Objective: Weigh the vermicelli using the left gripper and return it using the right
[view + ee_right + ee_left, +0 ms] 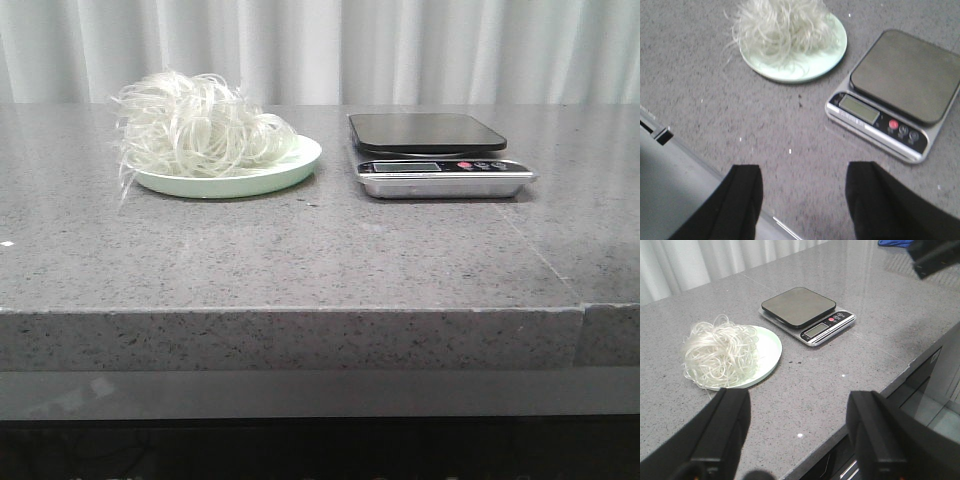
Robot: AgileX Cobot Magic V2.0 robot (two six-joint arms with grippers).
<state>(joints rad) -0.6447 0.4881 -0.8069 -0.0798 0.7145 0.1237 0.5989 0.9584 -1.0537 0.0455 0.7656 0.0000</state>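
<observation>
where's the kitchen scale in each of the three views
Front view: the kitchen scale sits right of centre on the table, with the pale green plate to its left.
Left wrist view: the scale is in the upper middle of the picture.
Right wrist view: the scale is at the right side.
Shared landmark: the plate holding the vermicelli, beside the scale in every view.

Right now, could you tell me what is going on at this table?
Nothing is being handled yet. The fluffy clump of whitish vermicelli sits on the pale green round plate, beside the silver digital kitchen scale, whose dark platform is bare. Both grippers, left and right, hang open and empty over the table's near edge.
</observation>
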